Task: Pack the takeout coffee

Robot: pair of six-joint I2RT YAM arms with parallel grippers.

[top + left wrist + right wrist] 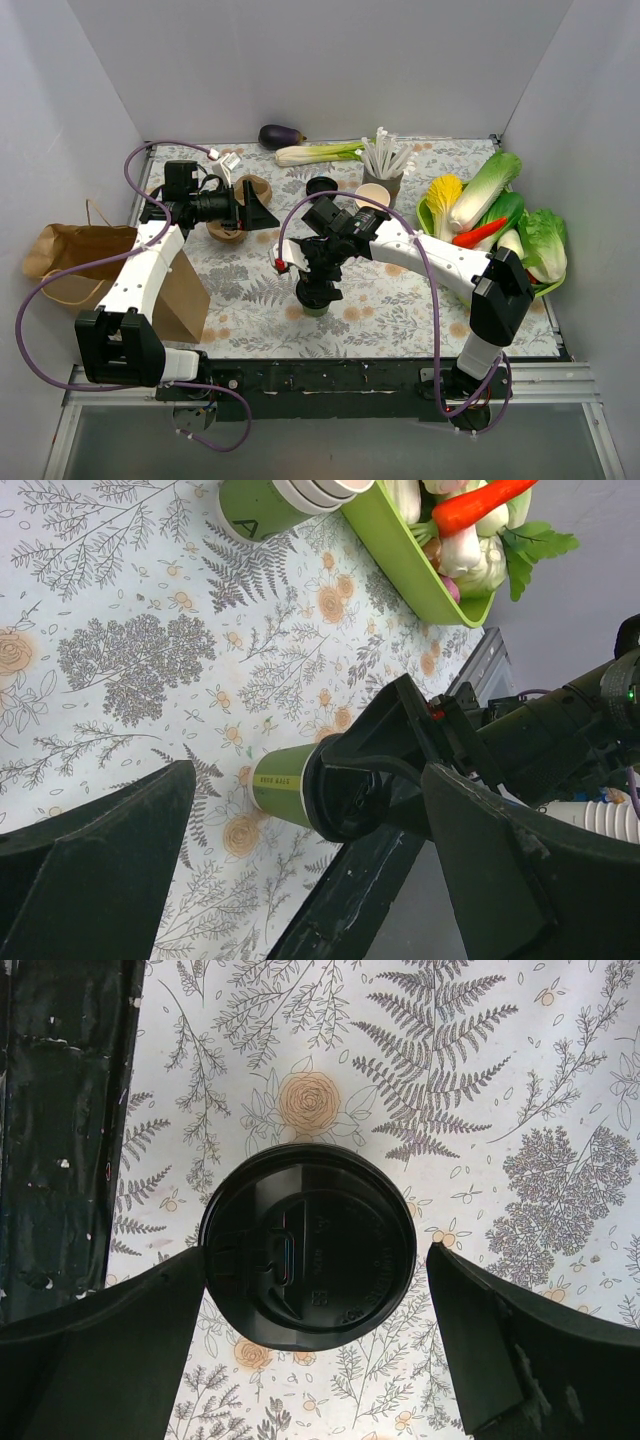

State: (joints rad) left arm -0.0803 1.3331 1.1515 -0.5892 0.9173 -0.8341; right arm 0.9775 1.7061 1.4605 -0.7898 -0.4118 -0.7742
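The right gripper (315, 1258) is held open, fingers either side of the takeout coffee (285, 785), which stands ungrasped on the table (400, 310). The left gripper (258, 207) is open and empty. Packing into the paper bag (70, 250) is not yet begun.

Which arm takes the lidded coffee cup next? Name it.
Right. The right gripper hangs open above the lidded coffee cup, fingers flanking its lid; the left gripper stands off to the side.

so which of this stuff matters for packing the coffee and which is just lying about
For the job:
takeout coffee
right tool, open around it
brown paper bag, likely where it goes

Lying about:
stack of cups
loose black lid
cup of white sticks
eggplant
leek
green tray of vegetables
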